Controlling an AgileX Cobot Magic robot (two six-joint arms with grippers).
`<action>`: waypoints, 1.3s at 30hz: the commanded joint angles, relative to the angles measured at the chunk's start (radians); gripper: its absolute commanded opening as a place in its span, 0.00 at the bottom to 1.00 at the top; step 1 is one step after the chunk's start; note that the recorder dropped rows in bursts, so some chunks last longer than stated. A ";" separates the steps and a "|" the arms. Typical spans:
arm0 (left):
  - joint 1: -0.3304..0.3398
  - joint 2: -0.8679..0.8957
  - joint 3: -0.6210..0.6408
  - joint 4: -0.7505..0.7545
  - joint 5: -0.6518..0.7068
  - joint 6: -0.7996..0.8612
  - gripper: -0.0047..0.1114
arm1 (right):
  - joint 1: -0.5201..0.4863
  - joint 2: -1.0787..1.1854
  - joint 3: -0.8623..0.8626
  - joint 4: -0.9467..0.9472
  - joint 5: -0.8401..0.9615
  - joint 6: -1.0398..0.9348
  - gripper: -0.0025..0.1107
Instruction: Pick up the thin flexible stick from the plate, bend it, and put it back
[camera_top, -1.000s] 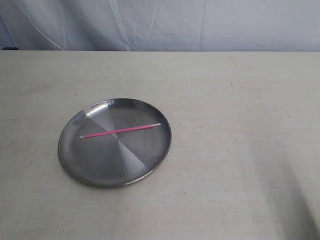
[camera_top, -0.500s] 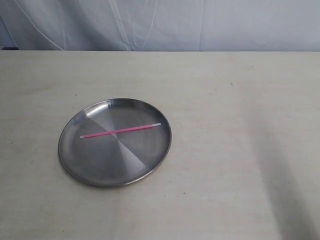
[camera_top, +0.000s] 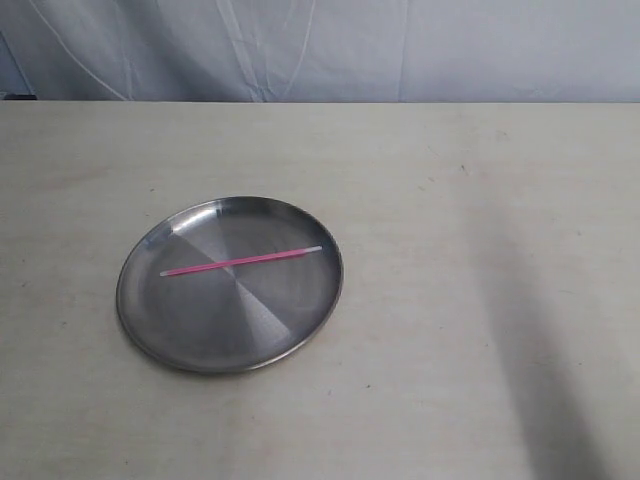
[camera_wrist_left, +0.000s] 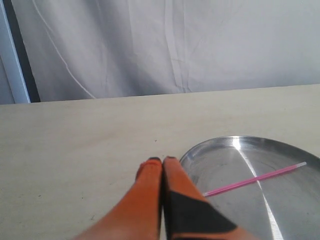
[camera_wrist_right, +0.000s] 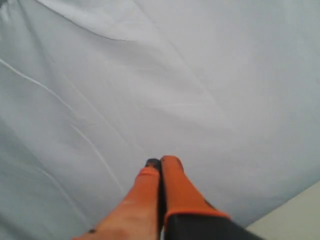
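Note:
The thin pink stick (camera_top: 240, 261) lies straight across the round steel plate (camera_top: 190, 340), whitish tips at both ends. Neither arm shows in the exterior view. In the left wrist view my left gripper (camera_wrist_left: 159, 161) is shut and empty, its orange fingers pressed together just outside the plate's rim (camera_wrist_left: 200, 147); the stick (camera_wrist_left: 255, 179) lies on the plate beside them, apart from them. My right gripper (camera_wrist_right: 160, 162) is shut too, holding nothing, and points up at the white cloth backdrop, away from the plate.
The plate sits left of centre on a pale beige table (camera_top: 450, 200). A white cloth curtain (camera_top: 320, 50) hangs behind the table's far edge. A soft shadow (camera_top: 540, 380) lies across the table's right part.
The shadow on the table's right part has shifted left and grown narrower. The plate and the stick have not moved.

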 joint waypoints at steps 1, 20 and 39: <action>-0.005 -0.006 0.005 0.004 -0.015 -0.005 0.04 | 0.043 0.219 -0.160 -0.129 0.073 -0.174 0.01; -0.005 -0.006 -0.230 -0.348 -0.284 -0.243 0.04 | 0.194 0.494 -0.189 -0.131 0.132 -0.340 0.01; -0.008 1.263 -1.105 -0.392 0.711 0.685 0.04 | 0.194 0.503 -0.189 -0.107 0.230 -0.342 0.01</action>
